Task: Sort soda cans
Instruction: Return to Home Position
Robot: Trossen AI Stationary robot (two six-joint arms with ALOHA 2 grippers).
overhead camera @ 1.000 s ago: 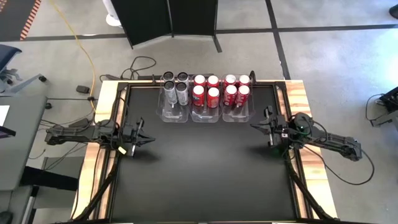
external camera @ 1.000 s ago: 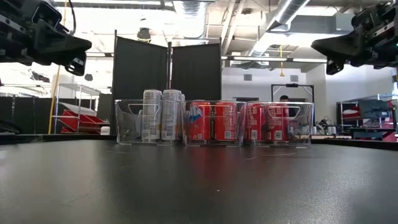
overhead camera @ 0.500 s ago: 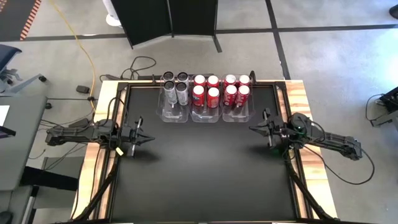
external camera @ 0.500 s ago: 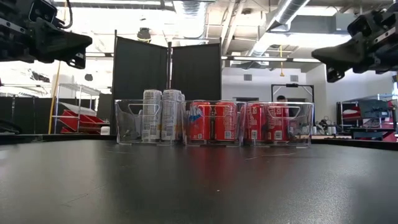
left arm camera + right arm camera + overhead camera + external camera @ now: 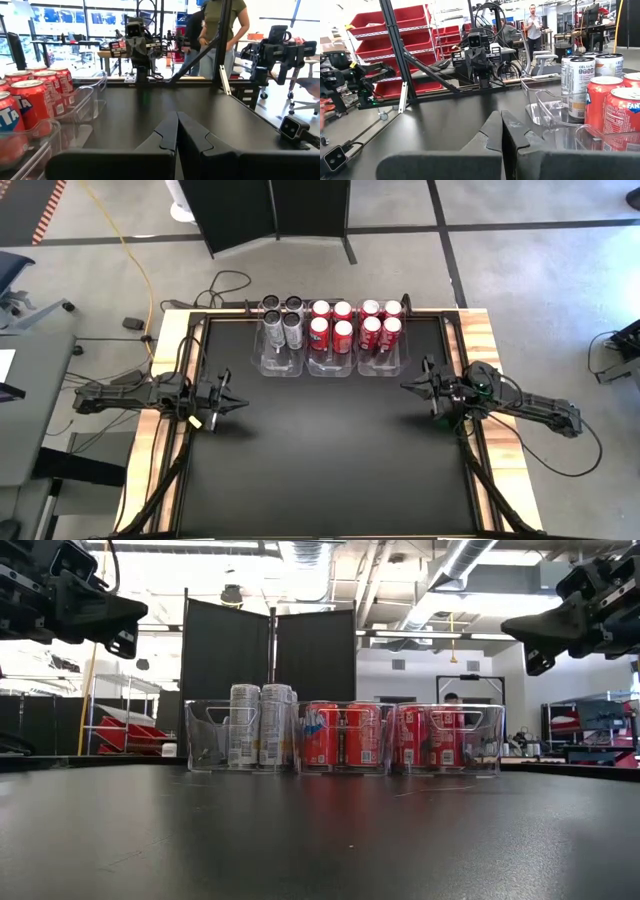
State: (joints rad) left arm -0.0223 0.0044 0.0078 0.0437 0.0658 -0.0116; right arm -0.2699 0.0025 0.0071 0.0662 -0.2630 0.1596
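left gripper (image 5: 240, 402) and right gripper (image 5: 406, 385) are hanging closed and empty over the table (image 5: 330, 465) sides, barely drifting since a moment ago; soda cans (image 5: 331, 323) are sitting sorted in far clear bins (image 5: 281, 366), seemingly finishing things.

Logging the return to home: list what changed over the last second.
Only slight drift: the right gripper sank a little, the left gripper barely shifted. Both hang above the table's sides, jaws shut and empty. The soda cans stayed in their three clear bins.
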